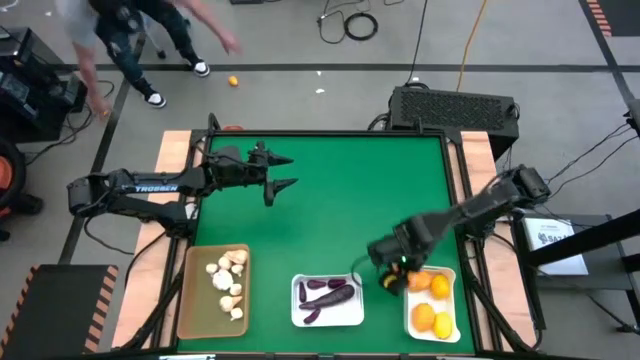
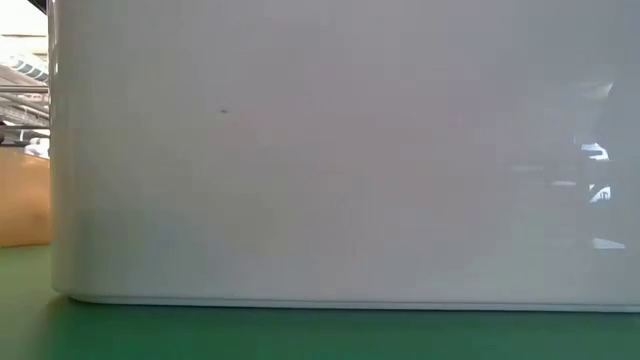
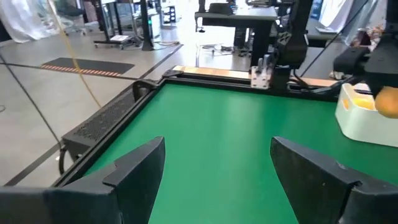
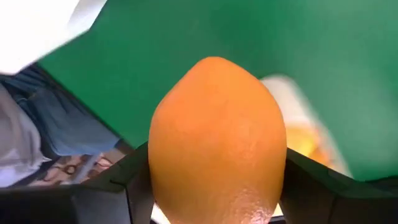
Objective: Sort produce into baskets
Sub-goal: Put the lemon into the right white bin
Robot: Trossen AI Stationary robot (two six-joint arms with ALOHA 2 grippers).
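The right gripper [image 1: 392, 281] has its jaws clenched on a round orange citrus fruit [image 4: 216, 140], at the white rectangular basket's [image 1: 451, 322] far-left corner; the basket lies just rightward; the left gripper [image 1: 281, 172] waits released over the green surface [image 1: 340, 210].

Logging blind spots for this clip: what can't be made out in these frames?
- Low view: a white basket wall fills the frame, hiding both arms and all produce.
- Right wrist view: the orange held in the right gripper blocks what lies beneath it.
- High view: the right gripper partly hides its own fingers.
- Left wrist view: the right-hand basket is cut by the edge.
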